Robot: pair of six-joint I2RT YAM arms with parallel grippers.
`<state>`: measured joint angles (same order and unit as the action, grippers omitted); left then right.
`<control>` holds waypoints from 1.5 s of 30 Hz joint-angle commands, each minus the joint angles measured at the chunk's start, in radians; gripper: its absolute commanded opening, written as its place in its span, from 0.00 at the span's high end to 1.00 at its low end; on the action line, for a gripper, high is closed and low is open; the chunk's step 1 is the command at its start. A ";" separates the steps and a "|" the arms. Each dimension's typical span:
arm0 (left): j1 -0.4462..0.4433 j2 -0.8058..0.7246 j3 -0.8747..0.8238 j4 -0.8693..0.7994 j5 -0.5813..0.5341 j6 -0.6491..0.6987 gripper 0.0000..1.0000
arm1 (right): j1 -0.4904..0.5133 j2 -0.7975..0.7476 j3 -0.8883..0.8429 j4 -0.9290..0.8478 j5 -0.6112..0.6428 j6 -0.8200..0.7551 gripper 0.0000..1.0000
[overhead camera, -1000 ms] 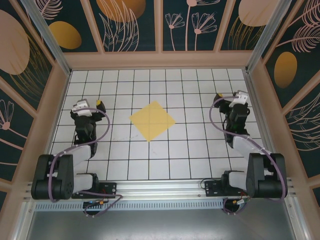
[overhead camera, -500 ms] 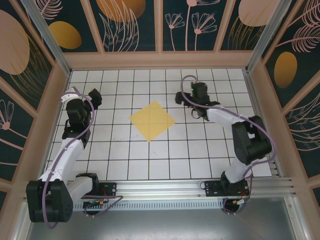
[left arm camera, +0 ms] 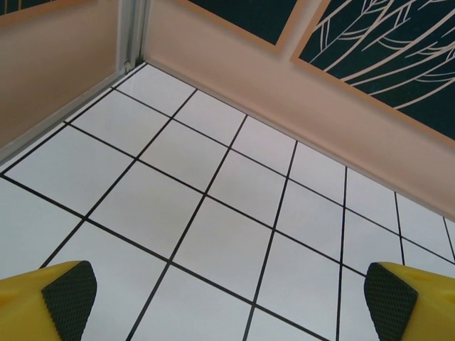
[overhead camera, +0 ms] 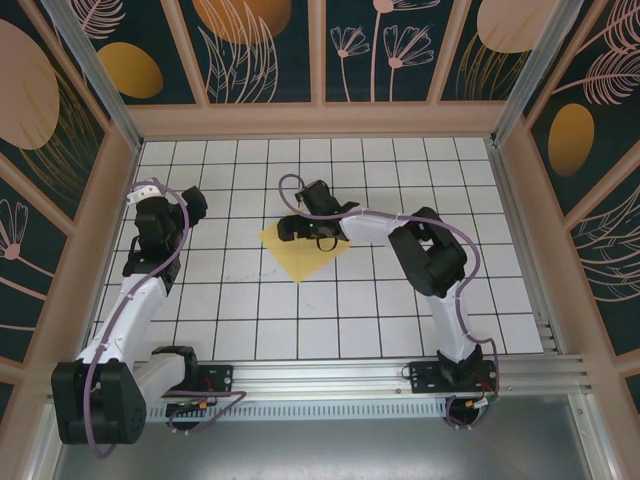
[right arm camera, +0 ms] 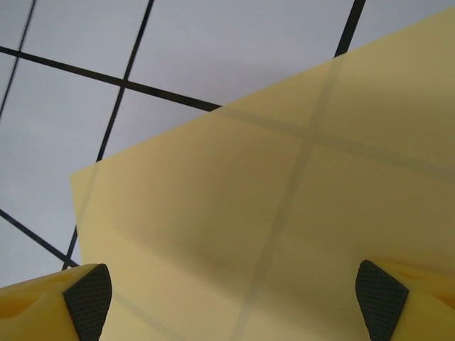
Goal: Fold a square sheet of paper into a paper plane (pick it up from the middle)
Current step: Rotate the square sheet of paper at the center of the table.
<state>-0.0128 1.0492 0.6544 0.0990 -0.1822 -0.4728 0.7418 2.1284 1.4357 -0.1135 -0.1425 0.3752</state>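
- White tiles with black grid lines cover the table (overhead camera: 400, 300). Peach-framed walls (overhead camera: 320, 120) with dark floral panels and orange oval prints (overhead camera: 130, 68) close it in on three sides.
- I locate the square sheet of paper (overhead camera: 305, 258) lying flat near the centre of the table, turned as a diamond to the grid. In the right wrist view the grid lines show faintly through the sheet (right arm camera: 284, 213).
- The right arm (overhead camera: 430, 260) reaches across from its base, and its wrist covers the sheet's far corner in the top view.
- Right gripper (overhead camera: 300, 228): I read the jaws as spread wide, directly over the sheet. The black pads (right arm camera: 89, 298) sit at opposite edges of the wrist view (right arm camera: 234, 298). Nothing is held, and I cannot tell whether the pads touch the paper.
- Left gripper (overhead camera: 185, 200): it is at the far left of the table, well apart from the sheet. The jaws are spread wide with nothing between them (left arm camera: 231, 291), above bare tiles near the wall corner.
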 commanded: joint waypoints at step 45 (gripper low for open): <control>0.007 0.158 0.100 -0.103 0.120 0.007 0.02 | -0.137 -0.125 -0.083 -0.639 0.161 -0.029 0.01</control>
<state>-0.0128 1.1950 0.7277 0.0055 -0.0742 -0.4736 0.6022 1.9709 1.3338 -0.6987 0.0338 0.3649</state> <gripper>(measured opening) 0.985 0.989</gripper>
